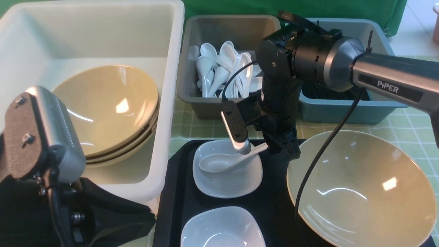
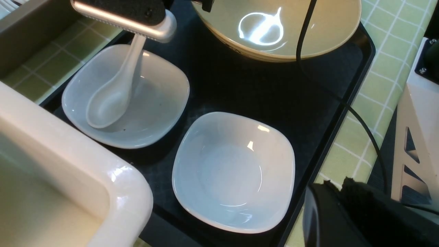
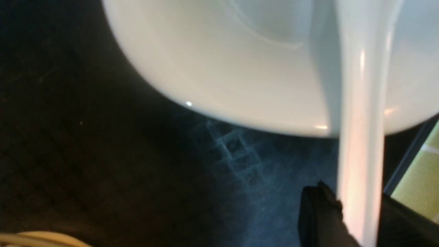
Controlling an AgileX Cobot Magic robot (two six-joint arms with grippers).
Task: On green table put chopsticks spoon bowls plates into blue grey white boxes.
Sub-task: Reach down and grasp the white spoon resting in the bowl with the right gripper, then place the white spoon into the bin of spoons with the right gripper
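A white spoon (image 1: 219, 163) lies with its scoop in a white square dish (image 1: 226, 181) on the black tray (image 1: 171, 192). My right gripper (image 1: 274, 148) is shut on the spoon's handle (image 3: 360, 137), which runs between the two dark fingers (image 3: 319, 212). A second white dish (image 1: 223, 230) sits nearer on the tray and also shows in the left wrist view (image 2: 233, 171). A large beige bowl (image 1: 360, 188) stands on the tray's right side. My left gripper (image 2: 336, 180) is shut and empty, beside the tray's near edge.
The white box (image 1: 171, 68) at the left holds stacked beige bowls (image 1: 109, 109). The grey box (image 1: 192, 92) holds several white spoons (image 1: 223, 72). The blue box (image 1: 343, 111) stands behind my right arm, which hides most of its inside.
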